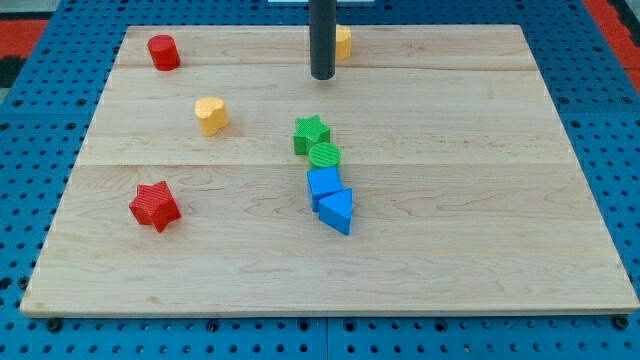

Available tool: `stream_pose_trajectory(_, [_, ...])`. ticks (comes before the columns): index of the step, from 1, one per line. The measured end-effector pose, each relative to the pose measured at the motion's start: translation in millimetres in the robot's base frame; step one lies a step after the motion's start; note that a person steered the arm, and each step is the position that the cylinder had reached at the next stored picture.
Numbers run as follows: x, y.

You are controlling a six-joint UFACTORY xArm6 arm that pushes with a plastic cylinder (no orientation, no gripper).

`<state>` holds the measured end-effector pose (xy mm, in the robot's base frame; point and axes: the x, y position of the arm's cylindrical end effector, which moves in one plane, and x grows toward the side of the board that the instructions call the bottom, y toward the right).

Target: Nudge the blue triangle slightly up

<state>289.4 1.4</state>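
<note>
The blue triangle lies near the middle of the wooden board, at the lower end of a short chain of blocks. A blue cube touches it just above, then a green cylinder and a green star. My tip stands near the view's top centre, well above the green star and far from the blue triangle. It touches no block.
A yellow block sits just right of the rod at the top, partly hidden by it. A red cylinder is at the top left, a yellow heart left of centre, a red star at the lower left.
</note>
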Motion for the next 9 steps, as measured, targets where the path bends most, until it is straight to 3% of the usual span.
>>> stream_pose_trajectory(6, [0,-5])
stream_pose_trajectory(8, [22,-185])
stream_pose_trajectory(9, [25,-196])
